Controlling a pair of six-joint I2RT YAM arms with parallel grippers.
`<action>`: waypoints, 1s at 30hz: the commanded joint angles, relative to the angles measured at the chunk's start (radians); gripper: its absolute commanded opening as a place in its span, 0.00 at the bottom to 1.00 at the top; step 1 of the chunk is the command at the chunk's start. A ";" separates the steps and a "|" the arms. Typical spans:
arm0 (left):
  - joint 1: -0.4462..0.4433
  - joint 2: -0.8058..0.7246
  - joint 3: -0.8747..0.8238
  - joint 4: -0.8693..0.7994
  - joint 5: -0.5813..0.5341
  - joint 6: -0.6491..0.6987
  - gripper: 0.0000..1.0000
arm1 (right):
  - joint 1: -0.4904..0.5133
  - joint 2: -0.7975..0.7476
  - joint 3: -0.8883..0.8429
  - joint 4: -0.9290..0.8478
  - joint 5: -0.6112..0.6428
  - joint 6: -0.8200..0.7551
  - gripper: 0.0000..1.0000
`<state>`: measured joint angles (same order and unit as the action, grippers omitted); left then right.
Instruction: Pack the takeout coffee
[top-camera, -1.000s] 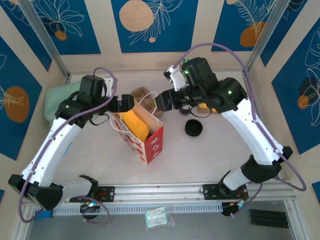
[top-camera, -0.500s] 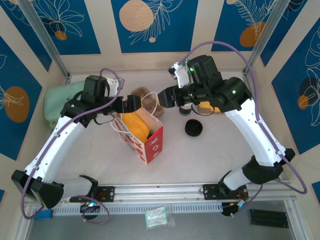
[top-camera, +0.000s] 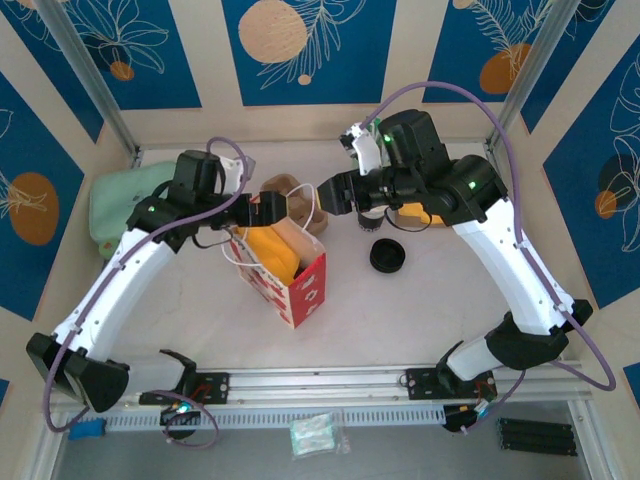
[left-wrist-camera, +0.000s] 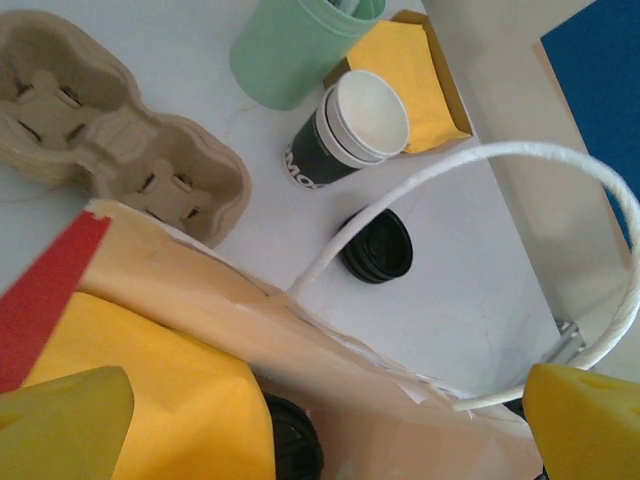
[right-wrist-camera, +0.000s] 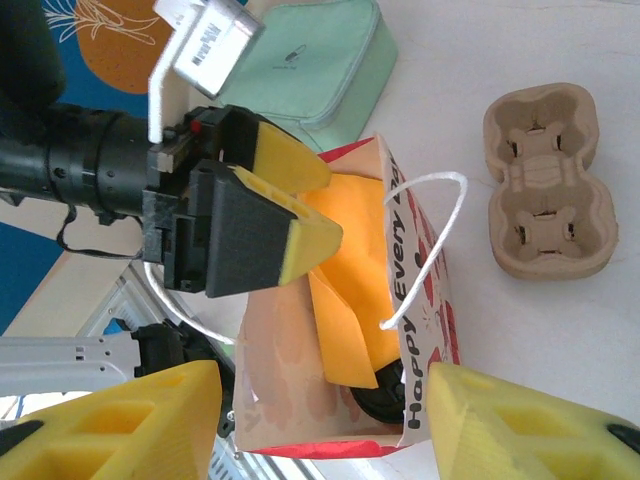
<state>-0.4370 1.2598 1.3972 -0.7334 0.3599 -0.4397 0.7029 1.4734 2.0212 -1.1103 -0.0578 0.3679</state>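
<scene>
Left gripper (top-camera: 271, 208) edged right over bag (top-camera: 310, 285), spread, right gripper (top-camera: 318, 196) spread, takeout coffee (left-wrist-camera: 292, 442) inside

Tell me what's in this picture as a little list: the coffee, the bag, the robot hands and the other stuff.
coffee: down inside the bag, only its black lid showing
bag: upright, open, red and white
yellow paper: in the bag, beside the coffee
left gripper: open, empty, above the bag's rim
right gripper: open, empty, above the bag
carrier: empty, on the table behind the bag
loose lid: on the table, right of the bag
</scene>
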 joint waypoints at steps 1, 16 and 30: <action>0.002 -0.030 0.073 -0.029 -0.109 0.045 0.99 | -0.010 -0.032 0.014 0.001 -0.022 0.009 0.57; 0.128 -0.045 0.161 -0.033 -0.277 0.122 1.00 | -0.142 -0.152 -0.145 0.039 -0.004 0.018 0.67; 0.369 -0.235 -0.173 0.178 -0.403 0.215 0.99 | -0.378 -0.375 -0.626 0.304 0.126 0.060 0.99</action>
<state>-0.1135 1.0584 1.2839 -0.6388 -0.0113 -0.2661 0.3481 1.1313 1.4563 -0.8917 -0.0013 0.4149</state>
